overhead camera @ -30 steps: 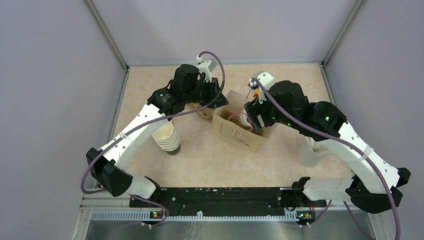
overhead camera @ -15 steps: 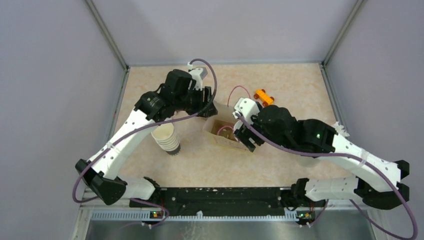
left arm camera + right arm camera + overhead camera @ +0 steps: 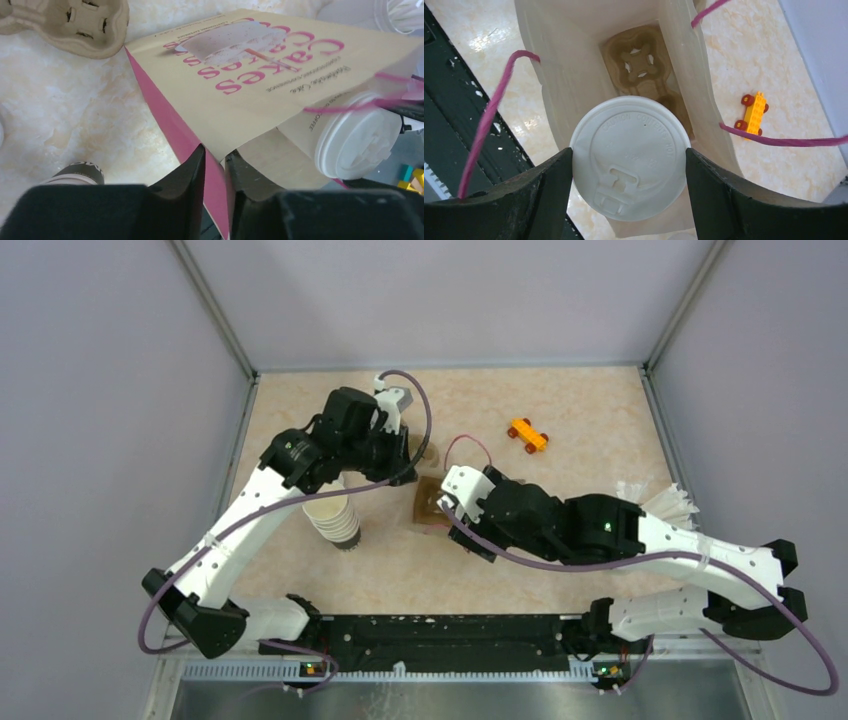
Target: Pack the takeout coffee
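right wrist, pincer grips takeout coffee

You have one lidded takeout coffee, one paper bag, two pulp cup carriers, one stack of nested cups, one cup of white sticks and one orange toy car on the worktop.

Place: a robot lab test cell, not a home or shop.
Enclosure: plain pale grey wall panels on three sides, joined by bare metal corner posts.
Work surface: beige marble-patterned tabletop, with a black mounting rail along its near edge.
Machinery: white-and-black left robot arm and right robot arm, with purple cables.
Props: orange toy-brick car, stack of nested cream paper cups, beige paper bag printed with pink lettering.
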Tool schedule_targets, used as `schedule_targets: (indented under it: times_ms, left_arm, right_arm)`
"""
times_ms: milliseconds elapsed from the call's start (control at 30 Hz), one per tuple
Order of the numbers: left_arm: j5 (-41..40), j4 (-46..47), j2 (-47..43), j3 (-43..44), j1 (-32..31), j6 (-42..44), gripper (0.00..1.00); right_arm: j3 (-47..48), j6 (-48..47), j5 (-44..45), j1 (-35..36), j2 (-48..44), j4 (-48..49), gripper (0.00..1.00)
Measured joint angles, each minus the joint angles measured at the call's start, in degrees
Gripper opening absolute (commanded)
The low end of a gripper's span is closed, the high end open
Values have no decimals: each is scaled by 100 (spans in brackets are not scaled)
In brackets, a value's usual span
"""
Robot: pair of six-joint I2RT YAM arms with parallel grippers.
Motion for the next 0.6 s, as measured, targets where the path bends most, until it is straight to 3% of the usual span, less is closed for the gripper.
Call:
schedule_targets:
  times_ms: [367,600]
  left_arm:
    - [1137,1838,-629,-1362,4,24,12]
    - [1679,2796,-450,-1513,-7,-153,15]
  right_arm:
    - [-68,-579,734,11,-81,415,56]
    - [-125,-708,953,11,-214,361,56]
